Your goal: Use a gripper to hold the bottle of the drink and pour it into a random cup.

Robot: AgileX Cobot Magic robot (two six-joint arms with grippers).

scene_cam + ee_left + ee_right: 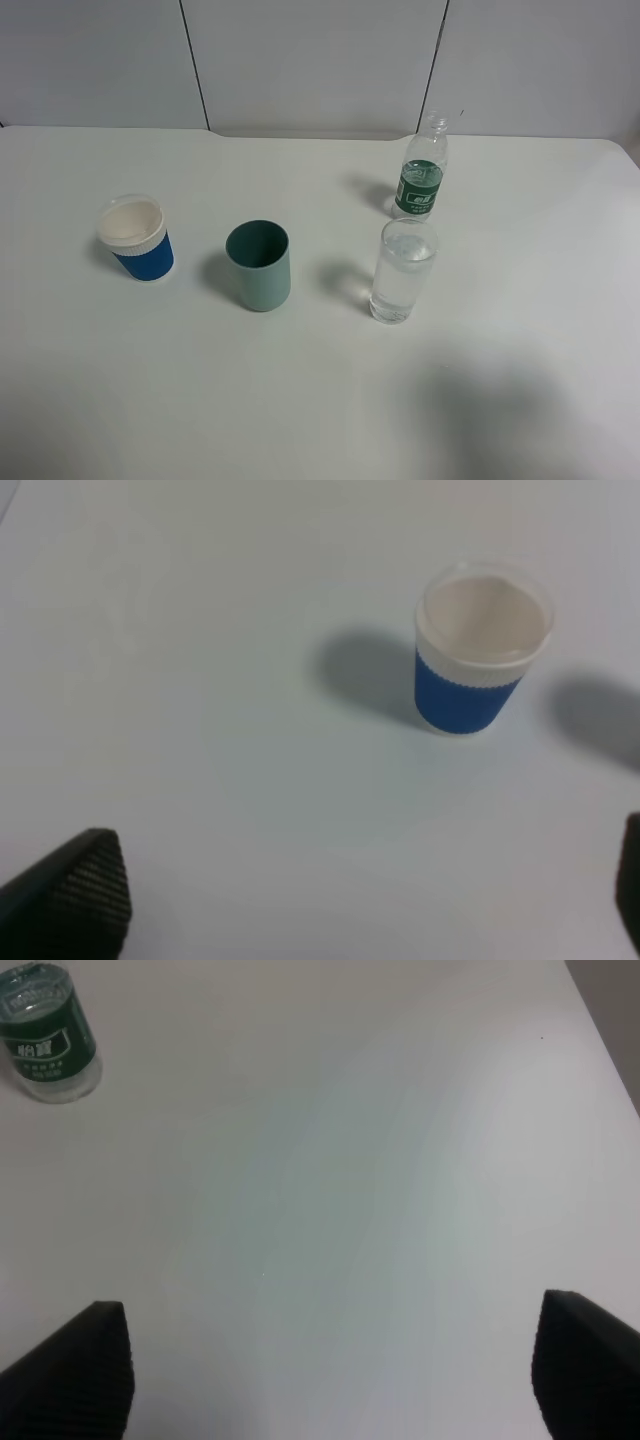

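1. Judging from how things lie, the pour looks finished or nearly so: the tall clear cup (403, 271) holds clear liquid filling most of its height, and the bottle of the drink (421, 169) stands upright on the white table (300, 390), capless and looking mostly empty, though its clear walls make the level hard to read from the high camera.

2. The bottle is just behind the clear cup, on the right half of the table, close to it but not touching as far as the high view shows. The right wrist camera sees its lower part with the green label (48, 1038), well ahead of the fingers and off to one side.

3. The right gripper (325, 1370) is spread wide with nothing between its two black fingertips (85, 1365), only bare tabletop. It holds no bottle.

4. The left gripper (350, 890) is likewise open and empty; one fingertip (75, 890) shows at one edge of its picture and a sliver of the other at the far edge. The blue cup with the white rim (478, 652) stands ahead of it.

5. The teal cup (258, 264) stands between the blue cup and the clear one; its inside looks dark and I cannot tell if it holds anything.

6. Neither arm appears in the high view, so both seem pulled back. If the task counts as filling one cup, little or nothing appears left.
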